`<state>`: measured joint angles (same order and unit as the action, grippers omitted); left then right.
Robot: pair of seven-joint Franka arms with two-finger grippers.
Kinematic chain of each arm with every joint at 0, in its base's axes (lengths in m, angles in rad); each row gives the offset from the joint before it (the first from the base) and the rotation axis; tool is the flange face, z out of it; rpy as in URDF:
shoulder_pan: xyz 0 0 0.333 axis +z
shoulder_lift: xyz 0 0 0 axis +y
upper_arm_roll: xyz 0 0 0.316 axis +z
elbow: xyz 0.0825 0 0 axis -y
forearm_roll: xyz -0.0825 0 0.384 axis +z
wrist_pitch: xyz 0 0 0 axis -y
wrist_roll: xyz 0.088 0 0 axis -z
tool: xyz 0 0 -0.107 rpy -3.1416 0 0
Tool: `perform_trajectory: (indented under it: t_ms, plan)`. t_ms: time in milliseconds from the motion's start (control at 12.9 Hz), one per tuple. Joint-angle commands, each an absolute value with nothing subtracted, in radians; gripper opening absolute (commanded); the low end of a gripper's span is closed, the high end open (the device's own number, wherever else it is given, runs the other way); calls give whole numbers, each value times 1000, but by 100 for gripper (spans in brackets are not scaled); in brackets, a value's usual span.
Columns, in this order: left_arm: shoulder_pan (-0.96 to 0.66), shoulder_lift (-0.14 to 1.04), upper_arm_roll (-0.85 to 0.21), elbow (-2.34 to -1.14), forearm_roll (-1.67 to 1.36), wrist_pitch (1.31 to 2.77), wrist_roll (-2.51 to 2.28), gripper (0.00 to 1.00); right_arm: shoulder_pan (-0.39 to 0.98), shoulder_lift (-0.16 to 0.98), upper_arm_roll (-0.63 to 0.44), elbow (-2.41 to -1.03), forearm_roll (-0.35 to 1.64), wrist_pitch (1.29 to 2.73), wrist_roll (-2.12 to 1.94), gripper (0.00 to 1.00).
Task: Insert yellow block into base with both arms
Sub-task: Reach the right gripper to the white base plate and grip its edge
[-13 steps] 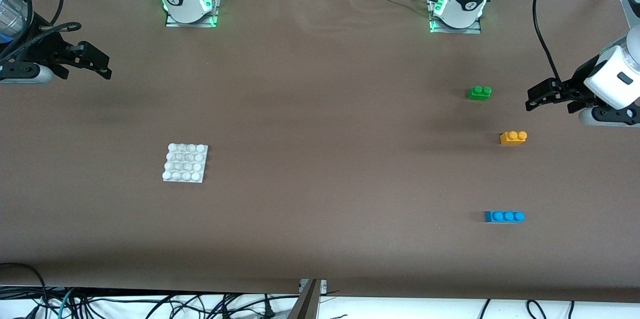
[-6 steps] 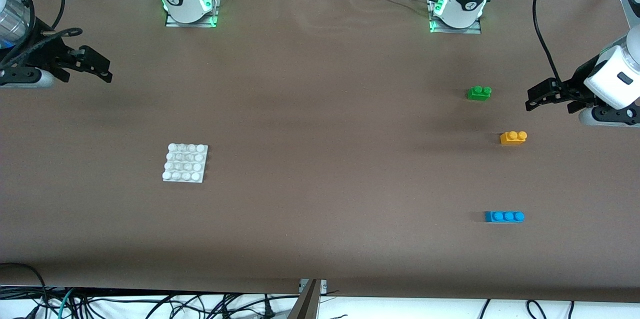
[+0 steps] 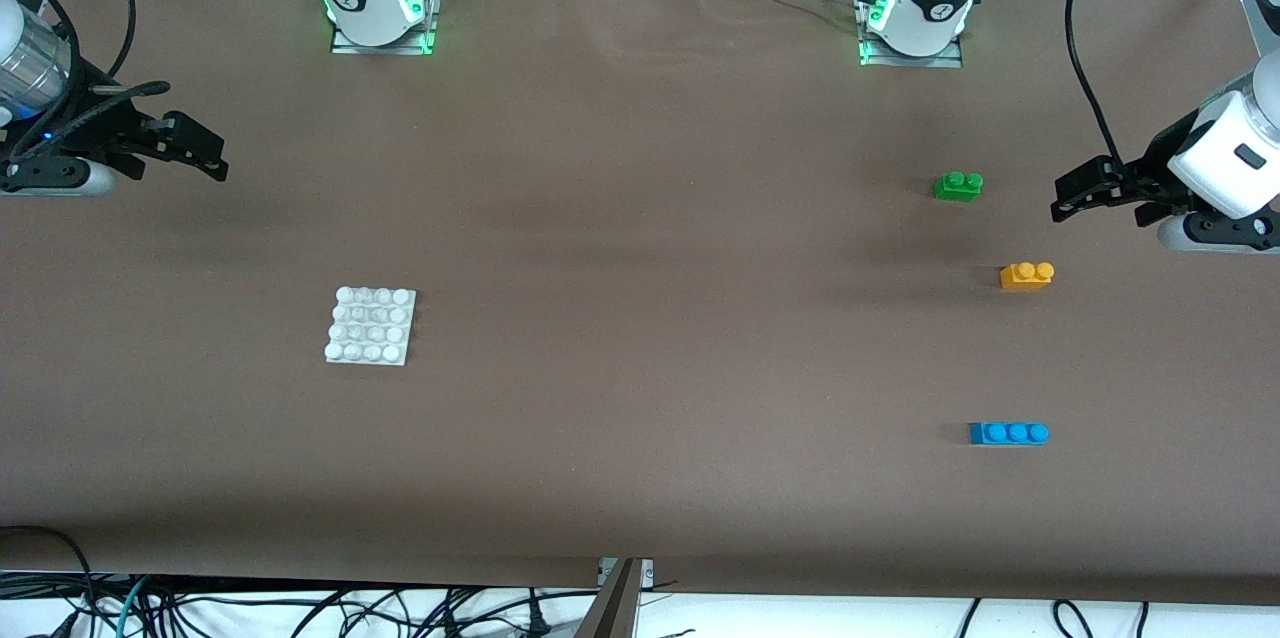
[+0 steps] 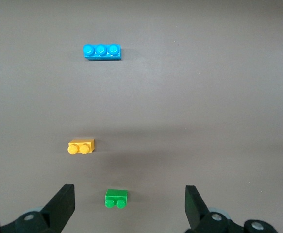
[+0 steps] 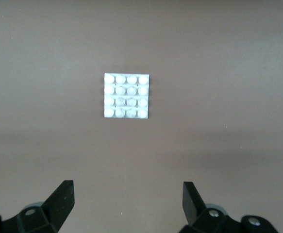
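The yellow block (image 3: pixel 1026 275) lies free on the brown surface (image 3: pixel 640 248) toward the left arm's end, studs up, with nothing touching it. A green brick (image 3: pixel 958 186) sits near it, farther from the front camera, and a blue brick (image 3: pixel 1008 433) lies nearer that camera, well apart. The base (image 3: pixel 370 325) rests flat toward the right arm's end, well apart from all three bricks.

The left end effector (image 3: pixel 1068 199) hangs above the surface near the green brick, spread wide and empty. The right end effector (image 3: pixel 207 154) hovers over the bare edge at its own end, also wide and empty, with the base in its wrist view.

I'd say this is the very start: no grasp is made. Next the left arm should drop over the yellow block and close across its sides, while the right goes to steady the base.
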<state>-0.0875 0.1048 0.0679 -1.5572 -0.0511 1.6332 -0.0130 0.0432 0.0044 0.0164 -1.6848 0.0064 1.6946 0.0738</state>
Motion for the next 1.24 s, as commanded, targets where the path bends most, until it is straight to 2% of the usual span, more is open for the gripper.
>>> perform_trajectory:
  t_ms: [0,697,929,1161]
  plan:
    - [-87,120,71,-1522,-48,1612,3,100,40,81,12,-1692,-3,1790,61,99]
    - [-87,120,71,-1522,-48,1612,3,100,52,429,18,-1718,2,2185,150,99]
    - [-87,120,71,-1522,-48,1612,5,100,52,463,18,-1846,2,2424,150,99]
    - [-87,120,71,-1522,-48,1612,5,100,48,486,18,-1925,5,2548,150,99]
